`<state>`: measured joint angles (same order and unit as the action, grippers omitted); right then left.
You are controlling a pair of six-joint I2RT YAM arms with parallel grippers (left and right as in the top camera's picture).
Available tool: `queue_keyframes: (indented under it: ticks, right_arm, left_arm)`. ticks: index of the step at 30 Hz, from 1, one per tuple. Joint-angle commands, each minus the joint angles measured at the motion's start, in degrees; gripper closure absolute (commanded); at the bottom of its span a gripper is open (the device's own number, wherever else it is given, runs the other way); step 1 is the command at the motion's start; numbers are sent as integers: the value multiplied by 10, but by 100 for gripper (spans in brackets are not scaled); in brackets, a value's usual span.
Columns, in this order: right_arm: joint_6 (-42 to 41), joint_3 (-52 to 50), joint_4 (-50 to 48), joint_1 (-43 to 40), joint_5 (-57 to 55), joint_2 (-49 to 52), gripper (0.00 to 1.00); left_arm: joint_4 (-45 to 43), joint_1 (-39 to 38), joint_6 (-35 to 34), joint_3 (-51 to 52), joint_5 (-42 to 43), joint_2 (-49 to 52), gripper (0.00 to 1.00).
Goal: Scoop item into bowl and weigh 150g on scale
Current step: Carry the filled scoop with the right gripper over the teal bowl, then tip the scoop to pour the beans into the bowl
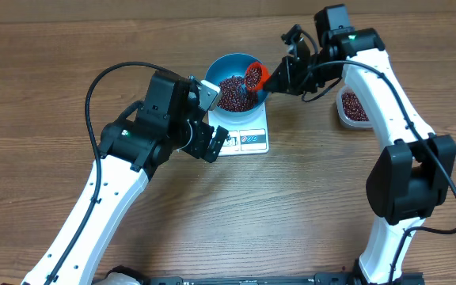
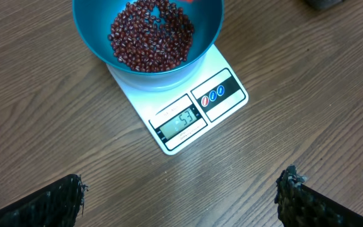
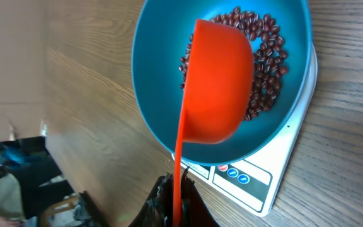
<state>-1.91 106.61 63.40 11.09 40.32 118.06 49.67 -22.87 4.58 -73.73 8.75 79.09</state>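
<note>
Brown wood-grain tabletop (image 1: 291,214) under even, soft light, dark blurred clutter (image 3: 17,164) beyond its edge

we take this for a robotics lab: cabled white left arm (image 1: 105,198) and right arm (image 1: 378,95) at a wood-grain table (image 1: 307,206)

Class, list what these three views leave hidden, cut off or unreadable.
- Overhead: the display on the scale is too small to read.
- Right wrist: the scoop covers many beans in the bowl.
- Overhead: the right arm hides part of the tub.
- Left wrist: the bottom edge cuts off most of the left tool.
</note>
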Motion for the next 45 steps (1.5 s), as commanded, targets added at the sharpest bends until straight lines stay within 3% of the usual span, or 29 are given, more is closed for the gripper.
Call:
queue_keyframes:
  ticks: [1, 12, 22, 45]
  right_arm:
    - [0, 19, -4, 20, -43, 2, 96]
    - [0, 22, -3, 30, -84, 1, 96]
    - [0, 80, 25, 64, -204, 1, 96]
    - [7, 87, 29, 134, -400, -27, 96]
  left_arm:
    - [-2, 0, -7, 1, -3, -3, 0]
    - [-2, 0, -7, 1, -3, -3, 1]
    - [-2, 0, -7, 1, -3, -3, 0]
    - [-2, 0, -7, 1, -3, -3, 0]
